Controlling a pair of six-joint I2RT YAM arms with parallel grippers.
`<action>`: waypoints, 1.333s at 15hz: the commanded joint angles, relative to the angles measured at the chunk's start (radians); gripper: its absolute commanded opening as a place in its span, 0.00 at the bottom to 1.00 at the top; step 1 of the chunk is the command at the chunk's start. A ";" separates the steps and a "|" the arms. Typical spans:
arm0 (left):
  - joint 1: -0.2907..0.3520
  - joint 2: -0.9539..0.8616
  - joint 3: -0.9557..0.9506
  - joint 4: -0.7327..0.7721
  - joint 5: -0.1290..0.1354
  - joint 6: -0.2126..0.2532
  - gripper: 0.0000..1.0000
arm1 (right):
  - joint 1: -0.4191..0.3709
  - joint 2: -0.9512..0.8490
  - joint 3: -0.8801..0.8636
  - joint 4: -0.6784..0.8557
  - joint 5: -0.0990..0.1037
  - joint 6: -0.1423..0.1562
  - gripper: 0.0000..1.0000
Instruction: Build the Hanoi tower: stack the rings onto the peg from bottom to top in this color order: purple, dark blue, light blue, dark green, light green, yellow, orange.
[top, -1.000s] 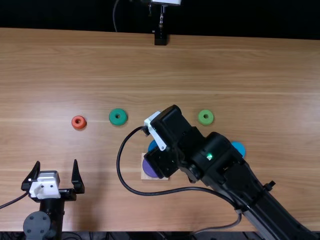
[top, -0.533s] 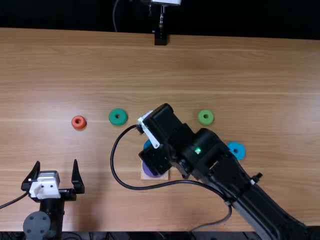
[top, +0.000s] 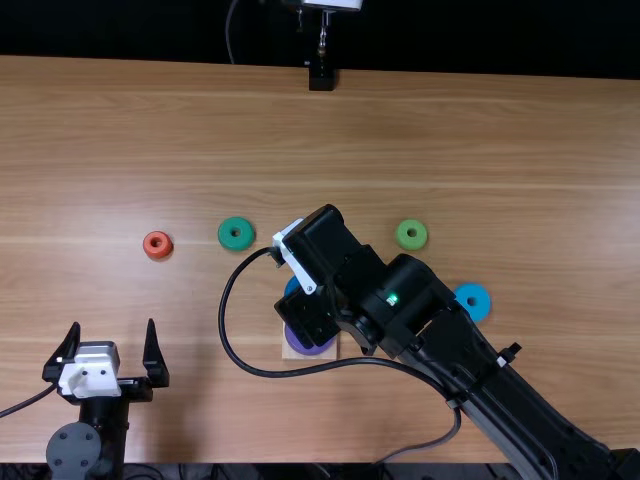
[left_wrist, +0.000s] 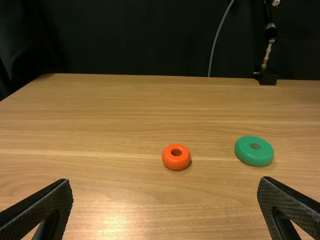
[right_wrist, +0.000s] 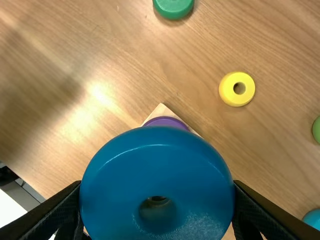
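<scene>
My left gripper (top: 113, 326) stands open at the near left; in the left wrist view, my left gripper (left_wrist: 166, 182) has nothing between its fingers. My right gripper (top: 296, 258) is near mid-table. In the right wrist view, my right gripper (right_wrist: 157, 185) is shut on the dark blue ring (right_wrist: 150, 150), held over the purple ring (right_wrist: 166, 121) on the wooden base (right_wrist: 160, 111). The dark blue ring hides the peg. Loose rings: orange (top: 157, 244), dark green (top: 236, 233), light green (top: 411, 234), light blue (top: 473, 301) and yellow (right_wrist: 237, 89).
A black stand (top: 321, 76) with a metal rod is at the table's far edge. The right arm's black cable loops out over the table (top: 190, 140) on the left side of its gripper.
My right gripper has moved left with the dark blue ring, mostly during the first half second, and the light blue ring is more uncovered. The left arm has stayed still.
</scene>
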 joint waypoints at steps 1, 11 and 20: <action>0.003 -0.017 -0.050 -0.014 0.000 0.012 1.00 | 0.008 0.004 -0.021 -0.002 0.002 -0.009 0.00; 0.002 -0.017 -0.050 -0.014 -0.002 0.012 1.00 | 0.008 0.004 -0.046 -0.007 0.031 0.001 0.49; 0.003 -0.017 -0.050 -0.016 -0.002 0.012 1.00 | 0.008 0.001 -0.046 0.006 0.099 0.002 1.00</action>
